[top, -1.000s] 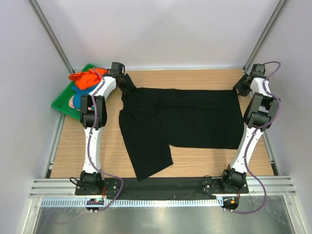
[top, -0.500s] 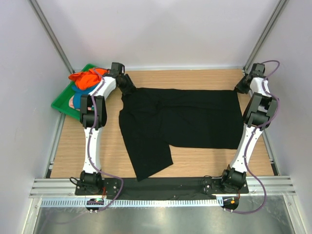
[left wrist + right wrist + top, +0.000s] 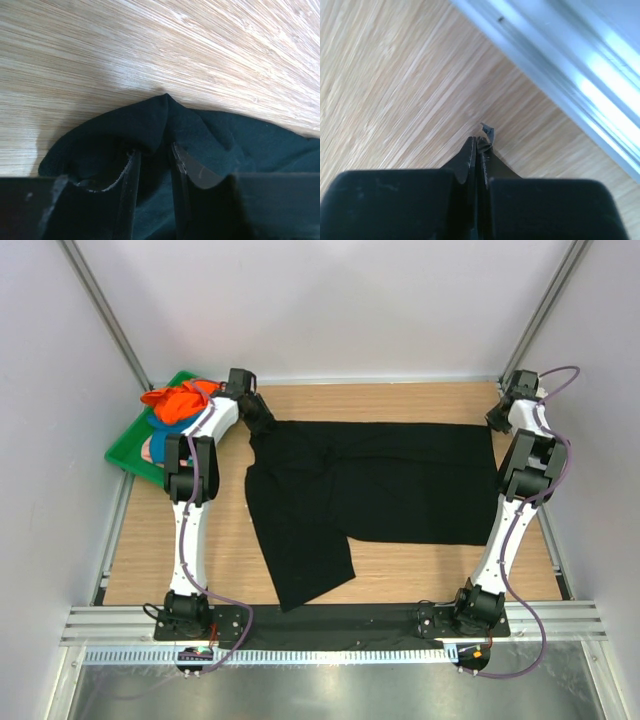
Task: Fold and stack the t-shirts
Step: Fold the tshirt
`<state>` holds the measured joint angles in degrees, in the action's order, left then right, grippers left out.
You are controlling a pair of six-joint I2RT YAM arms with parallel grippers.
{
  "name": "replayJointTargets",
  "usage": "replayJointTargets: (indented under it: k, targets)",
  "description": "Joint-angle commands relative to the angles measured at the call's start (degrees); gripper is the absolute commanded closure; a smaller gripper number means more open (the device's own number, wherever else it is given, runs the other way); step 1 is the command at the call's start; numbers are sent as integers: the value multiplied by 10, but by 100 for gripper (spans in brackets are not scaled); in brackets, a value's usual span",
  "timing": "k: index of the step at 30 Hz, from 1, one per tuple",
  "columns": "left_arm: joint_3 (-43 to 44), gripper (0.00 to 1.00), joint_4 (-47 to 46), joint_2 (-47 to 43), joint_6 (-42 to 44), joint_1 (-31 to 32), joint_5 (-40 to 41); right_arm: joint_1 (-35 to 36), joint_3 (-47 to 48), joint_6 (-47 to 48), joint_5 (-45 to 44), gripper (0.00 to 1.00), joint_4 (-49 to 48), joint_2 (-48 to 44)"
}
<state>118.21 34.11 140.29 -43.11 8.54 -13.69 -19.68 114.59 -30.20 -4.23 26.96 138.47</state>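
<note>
Spread mid-frame, the large plain black cloth t-shirt [image 3: 380,480] is pinched at its upper right corner by the closed right gripper [image 3: 477,147] — its upper left corner is straddled by the half-open left gripper [image 3: 154,157], presumably for a fold.

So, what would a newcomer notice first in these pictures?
The big black t-shirt lies spread across the middle of the table. At its far corners, the right gripper is shut on the cloth and the left gripper straddles a fold. A green tray of bright clothes sits at the far left.
</note>
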Motion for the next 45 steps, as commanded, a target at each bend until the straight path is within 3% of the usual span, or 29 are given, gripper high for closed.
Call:
replayJointTargets:
  k: [1, 8, 14, 21, 29, 45]
  targets:
    - [-12, 68, 48, 13, 10, -1, 44, -5, 18, -29, -111, 99, 24, -6]
    - [7, 68, 62, 24, 21, -1, 77, -1, 29, -40, -142, 99, 24, 13]
    - [17, 69, 48, 26, 20, -3, 90, 3, 137, -36, -158, 99, 90, 79]
    - [-59, 52, -68, -62, 23, -4, 55, 3, 102, -17, -94, 99, 65, 61]
    - [-34, 51, -55, -86, 49, -4, 111, 3, 93, 7, -65, 99, 63, 58]
    - [73, 51, -34, 2, 69, -4, 118, 4, 103, 24, -41, 99, 60, 68]
